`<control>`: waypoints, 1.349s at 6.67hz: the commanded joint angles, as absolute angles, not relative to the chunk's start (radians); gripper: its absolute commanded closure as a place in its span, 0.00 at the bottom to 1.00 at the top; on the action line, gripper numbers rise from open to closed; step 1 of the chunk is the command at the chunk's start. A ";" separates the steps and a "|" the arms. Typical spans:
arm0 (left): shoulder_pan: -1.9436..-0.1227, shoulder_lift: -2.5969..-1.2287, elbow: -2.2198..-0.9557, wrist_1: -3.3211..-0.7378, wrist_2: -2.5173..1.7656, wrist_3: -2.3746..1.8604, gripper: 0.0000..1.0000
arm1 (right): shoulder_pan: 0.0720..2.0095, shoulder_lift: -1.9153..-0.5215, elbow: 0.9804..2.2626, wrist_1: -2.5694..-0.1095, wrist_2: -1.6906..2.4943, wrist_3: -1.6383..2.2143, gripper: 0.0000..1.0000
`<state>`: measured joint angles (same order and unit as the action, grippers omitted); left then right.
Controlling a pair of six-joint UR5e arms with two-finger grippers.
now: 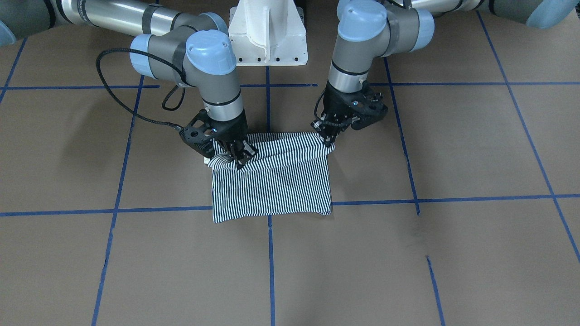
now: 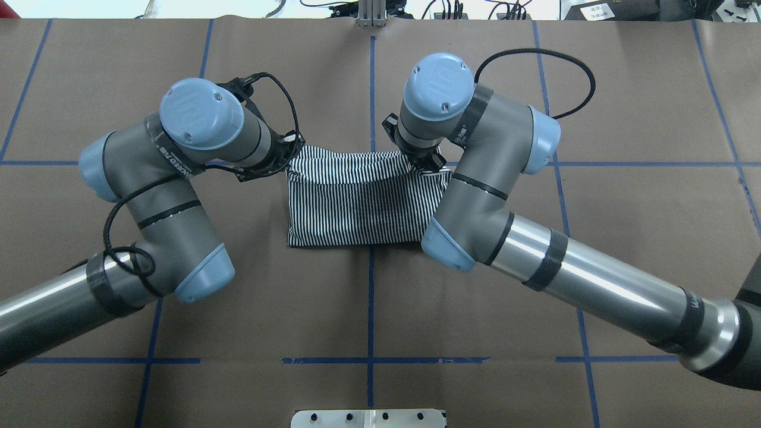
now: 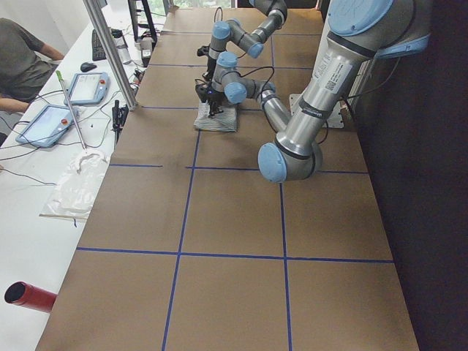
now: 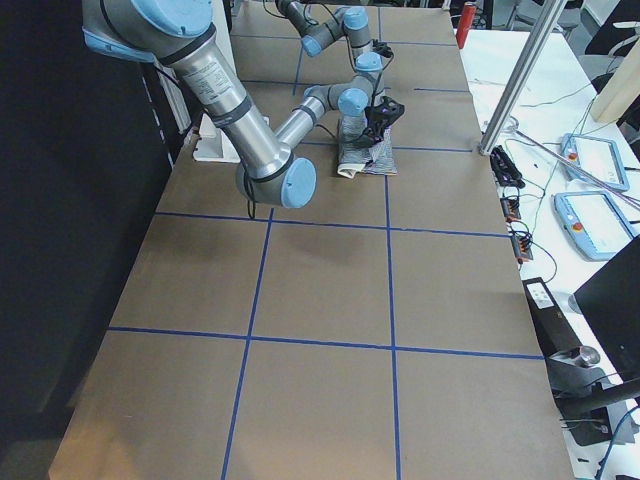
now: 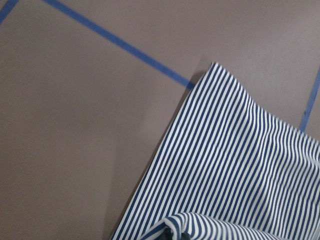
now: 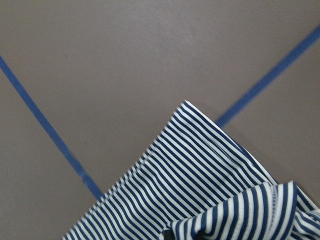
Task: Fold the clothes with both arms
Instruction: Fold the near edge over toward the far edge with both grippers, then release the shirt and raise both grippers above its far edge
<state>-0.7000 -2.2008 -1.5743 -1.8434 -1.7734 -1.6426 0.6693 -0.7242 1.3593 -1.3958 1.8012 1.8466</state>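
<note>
Left end effector point(image 1: 327, 137) and right end effector point(image 1: 240, 160) are each pinched narrow on a raised corner of the striped shirt point(image 1: 272, 185). Folded, it lies on the surface point(image 1: 408, 271) between them, its long axis running side to side.

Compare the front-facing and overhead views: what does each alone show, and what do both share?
Front-facing only: the left pincer and right pincer closed on the navy-and-white striped polo shirt. Overhead only: black cables and gear past the brown table's far edge; the wrists cover the pinch there. Both: the shirt and the blue tape lines.
</note>
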 commanded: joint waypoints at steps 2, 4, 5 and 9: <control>-0.810 -2.226 -1.456 -1.942 -1.862 -1.539 0.00 | 0.774 -0.663 1.193 -1.316 1.875 1.727 0.00; -0.827 -2.218 -1.505 -1.928 -1.952 -1.508 0.00 | 0.775 -0.661 1.207 -1.331 1.928 1.623 0.00; -0.837 -2.208 -1.529 -1.925 -1.982 -1.503 0.00 | 0.775 -0.672 1.222 -1.335 1.931 1.596 0.00; -0.691 -2.249 -1.500 -1.947 -1.953 -1.716 0.00 | 0.866 -0.754 1.359 -1.486 2.029 1.193 0.00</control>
